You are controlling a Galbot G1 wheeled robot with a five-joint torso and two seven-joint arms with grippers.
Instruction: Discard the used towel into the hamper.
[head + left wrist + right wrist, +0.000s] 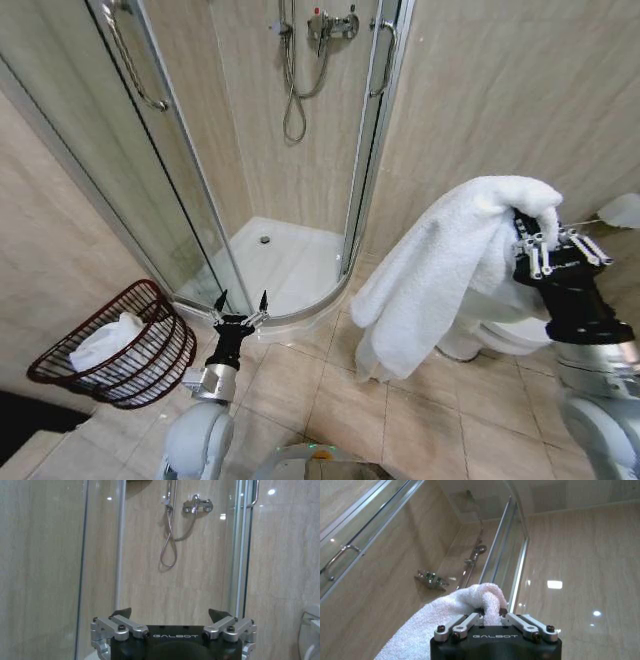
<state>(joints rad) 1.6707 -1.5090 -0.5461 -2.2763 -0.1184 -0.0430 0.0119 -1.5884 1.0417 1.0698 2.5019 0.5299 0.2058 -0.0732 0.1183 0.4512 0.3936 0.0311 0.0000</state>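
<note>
Right gripper (540, 240) is clamped on the white towel (440, 270), held high, well right of the hamper (120, 350). Hamper sits on the floor beside the shower (290, 270), a white cloth (105, 340) inside. Left gripper (241, 304), fingers spread wide and empty, hovers just right of the hamper.

Glass shower enclosure (190, 190), chrome mixer tap (335, 24), looped hose (293, 100), toilet (500, 335).

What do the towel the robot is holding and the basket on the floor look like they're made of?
The towel, pinched in the right gripper, looks like white terry cloth: fuzzy looped nap, soft drooping folds. The hamper looks like dark red-brown coated wire, perhaps metal: thin open horizontal ribs, see-through, with something white already inside.
</note>
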